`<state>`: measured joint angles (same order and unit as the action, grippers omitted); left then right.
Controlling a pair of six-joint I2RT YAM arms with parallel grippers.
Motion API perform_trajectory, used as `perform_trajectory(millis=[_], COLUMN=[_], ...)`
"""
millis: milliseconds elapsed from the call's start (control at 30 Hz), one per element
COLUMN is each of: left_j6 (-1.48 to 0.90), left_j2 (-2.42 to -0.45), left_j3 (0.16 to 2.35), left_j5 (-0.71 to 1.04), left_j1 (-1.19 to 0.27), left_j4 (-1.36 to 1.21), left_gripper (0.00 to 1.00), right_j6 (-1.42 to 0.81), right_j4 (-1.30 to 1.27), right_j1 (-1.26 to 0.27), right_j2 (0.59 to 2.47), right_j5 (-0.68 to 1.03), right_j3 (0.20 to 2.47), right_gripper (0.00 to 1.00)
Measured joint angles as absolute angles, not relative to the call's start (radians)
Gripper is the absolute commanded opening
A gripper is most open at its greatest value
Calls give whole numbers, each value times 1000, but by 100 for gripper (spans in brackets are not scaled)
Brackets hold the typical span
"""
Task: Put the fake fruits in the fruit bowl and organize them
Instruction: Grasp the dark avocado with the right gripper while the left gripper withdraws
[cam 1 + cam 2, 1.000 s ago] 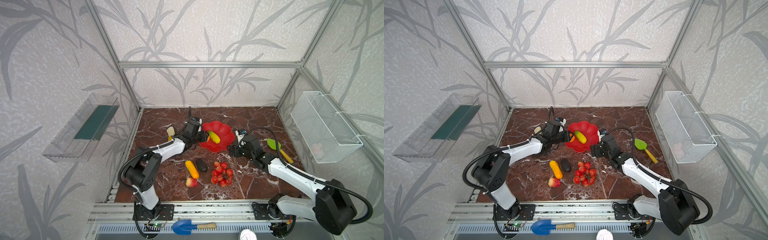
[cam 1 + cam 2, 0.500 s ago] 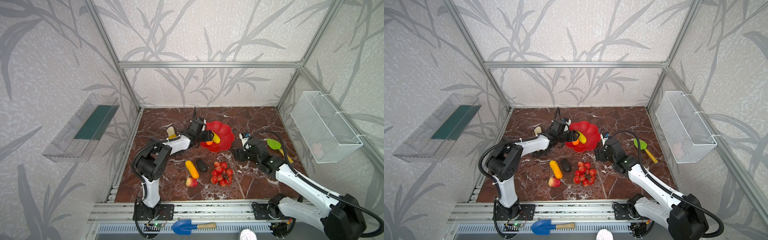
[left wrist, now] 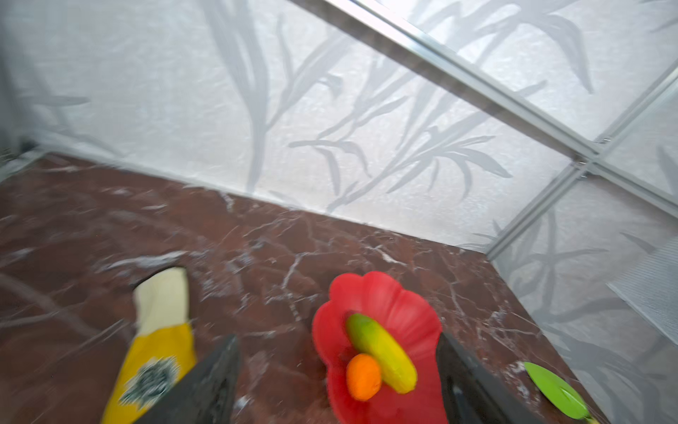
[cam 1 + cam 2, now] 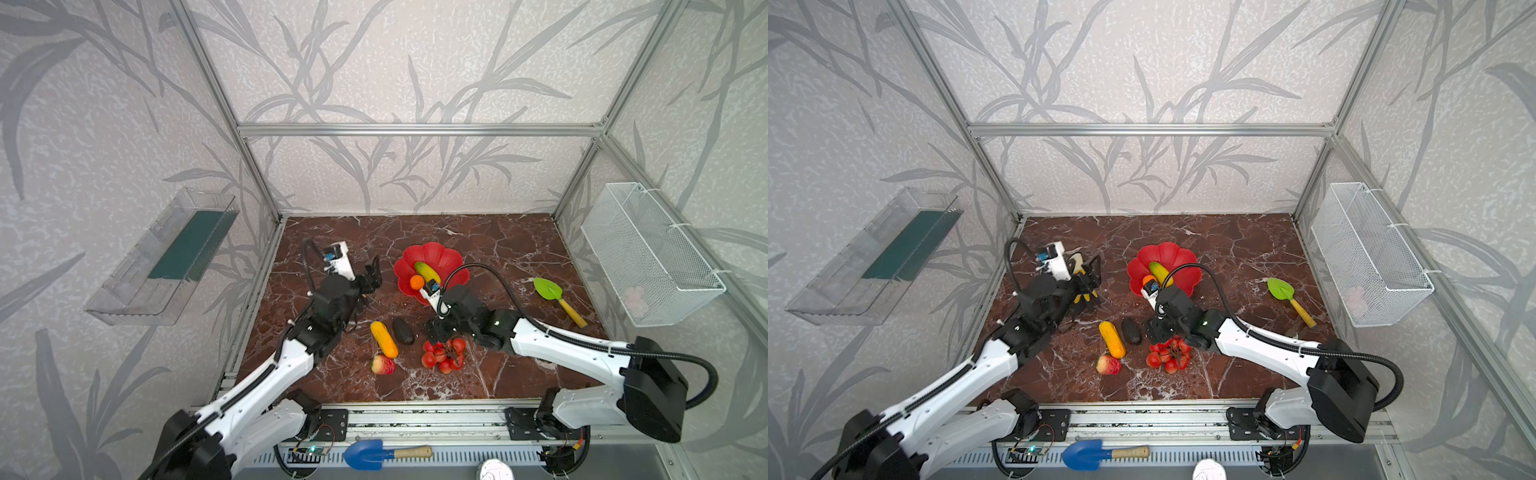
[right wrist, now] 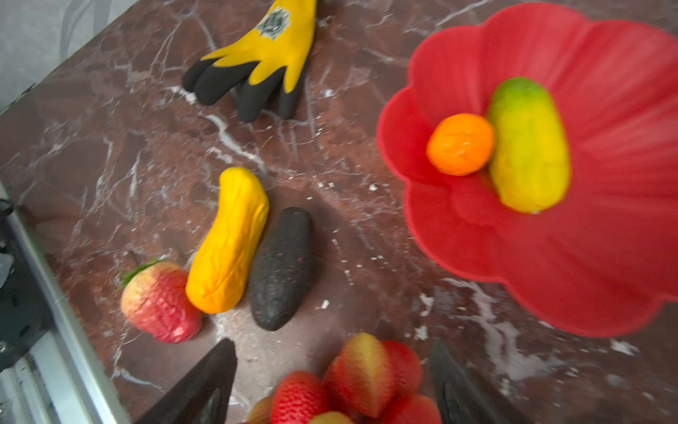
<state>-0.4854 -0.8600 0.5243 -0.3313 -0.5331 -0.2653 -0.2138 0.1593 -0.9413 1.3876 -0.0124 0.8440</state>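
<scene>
My left gripper (image 4: 372, 274) hangs over the red-brown marbled desk (image 4: 498, 245), to the left of the fruit bowl (image 4: 442, 252) and clear of it. Its jaws stand wide with nothing between them. In my left wrist view its 2 dark fingers (image 3: 216, 374) frame the bowl from a distance.

The red scalloped bowl holds 2 fruits. The yellow-green oblong (image 4: 428, 272) lies across its middle, and the orange ball (image 4: 417, 282) rests against the oblong's side.

The other 4 fruits lie on the desk in front of the bowl. The yellow-orange oblong (image 4: 384, 338) and the dark avocado (image 4: 403, 331) lie side by side, touching along their length in my right wrist view. The red-yellow apple (image 4: 383, 365) sits at the oblong's near end, against it. The bunch of red berries (image 4: 444, 353) lies to the right of the avocado, a little apart from it.

My right gripper (image 5: 332, 347) is just above the berries, jaws spread wide, 1 finger on each side of the bunch with a gap showing only at the left side. It grips nothing. I cannot tell whether the fingertips reach the desk.

A yellow-and-black work glove (image 4: 1082, 291) lies on the desk beside my left arm, left of the bowl. A green toy trowel (image 4: 547, 288) lies well apart to the bowl's right.
</scene>
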Motion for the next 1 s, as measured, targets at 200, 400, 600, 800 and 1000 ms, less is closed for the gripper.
perform_trajectory(millis=[200,400,600,800,1000], left_j6=[-578,-689,-761,-800,-826], left_j2=[-447,-172,-111,-173,-373], left_j3=[286,220,198,189,183], left_j5=[-488,-539,-541,-510,-412], left_j1=[-524,-522,-522,-522,-522], left_j4=[-84,105,225,222,134], left_gripper=[88,88,88,88,87], right_j6=[-232,-222,-215,-235,-235], right_j4=[157,157,162,163,127], right_j1=[-1015,-1016,-1016,-1009,-881], right_j2=[1565,1727,1850,1821,1567], right_j5=[9,-3,-10,-35,-69], right_j3=[925,1037,1097,1089,1005], right_gripper=[80,75,52,38,39])
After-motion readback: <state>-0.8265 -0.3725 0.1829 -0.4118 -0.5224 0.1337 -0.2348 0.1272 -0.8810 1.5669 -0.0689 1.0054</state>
